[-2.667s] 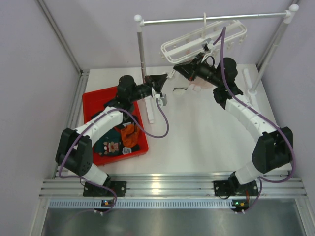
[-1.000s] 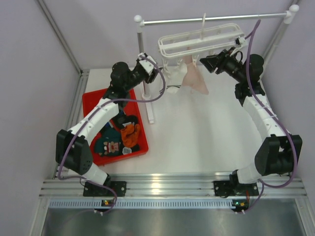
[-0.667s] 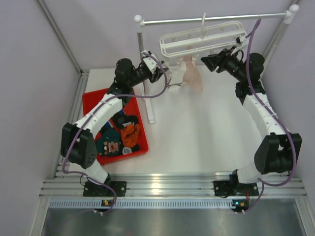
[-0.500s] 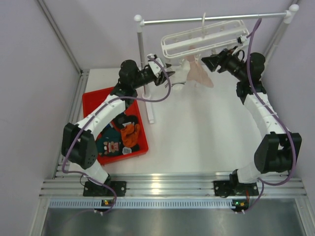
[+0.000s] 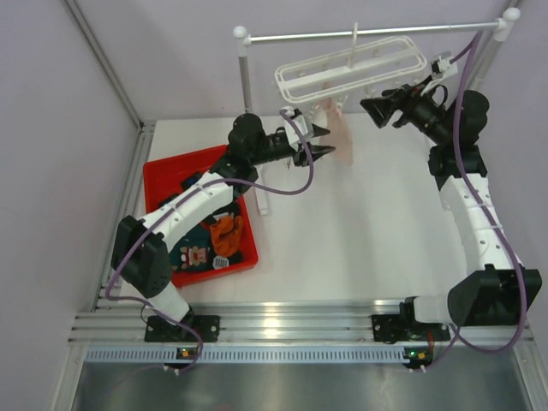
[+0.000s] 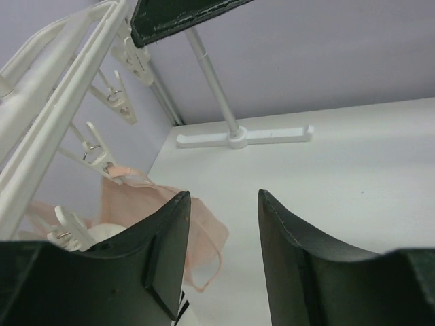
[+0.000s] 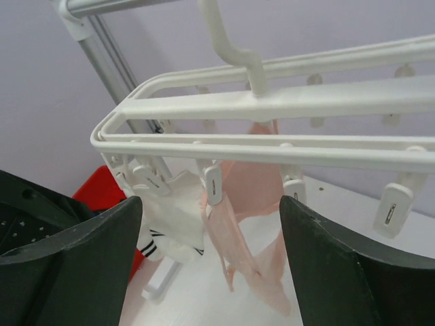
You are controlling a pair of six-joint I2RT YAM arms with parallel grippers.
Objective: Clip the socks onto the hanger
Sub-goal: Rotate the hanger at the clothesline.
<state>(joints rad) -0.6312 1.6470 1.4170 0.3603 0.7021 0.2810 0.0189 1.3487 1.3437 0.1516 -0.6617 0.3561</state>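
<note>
The white hanger (image 7: pixel 272 105) is hanging by its hook from the metal rail (image 5: pixel 300 36) at the back of the table (image 5: pixel 342 240). A pink sock (image 5: pixel 340 141) and a white sock (image 7: pixel 173 217) with dark stripes are dangling from its little clips. The left gripper (image 6: pixel 223 197) is reaching up just beside the pink sock, and its fingers are standing apart with nothing between them. The right gripper (image 7: pixel 209 202) is pointing at the hanger from the other side, with its fingers spread very wide and holding nothing. More socks are lying in the red bin (image 5: pixel 163 175) on the left, like an orange sock (image 5: pixel 227 233) and a dark teal sock (image 5: pixel 193 255) with a funny face.
</note>
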